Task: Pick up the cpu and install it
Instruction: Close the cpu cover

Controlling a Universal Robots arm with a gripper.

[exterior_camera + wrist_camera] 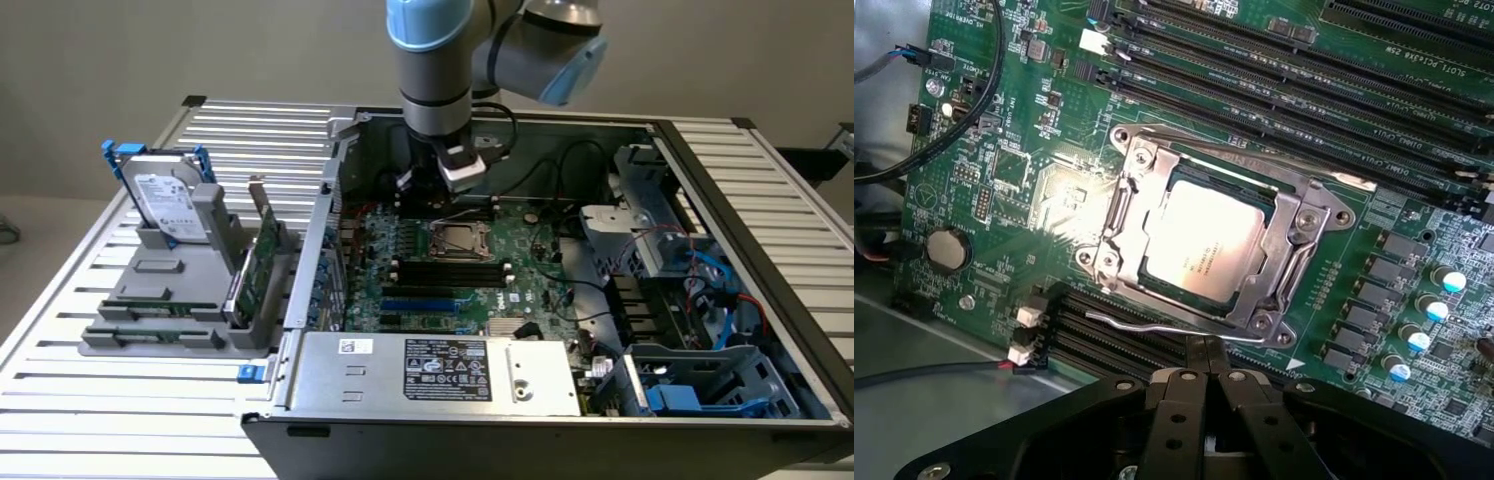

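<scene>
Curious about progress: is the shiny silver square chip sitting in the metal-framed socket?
Yes, the shiny silver square chip lies flat inside the metal-framed socket.

Open PC case [747, 185] on slatted counter [120, 410]; green mobo [534, 235] inside, labelled PSU [441, 370] at front. Exterior view's left: hard drive [167, 205] upright in grey stand [160, 300]. Wrist view: coin cell [948, 250], RAM slots [1304, 80].
</scene>
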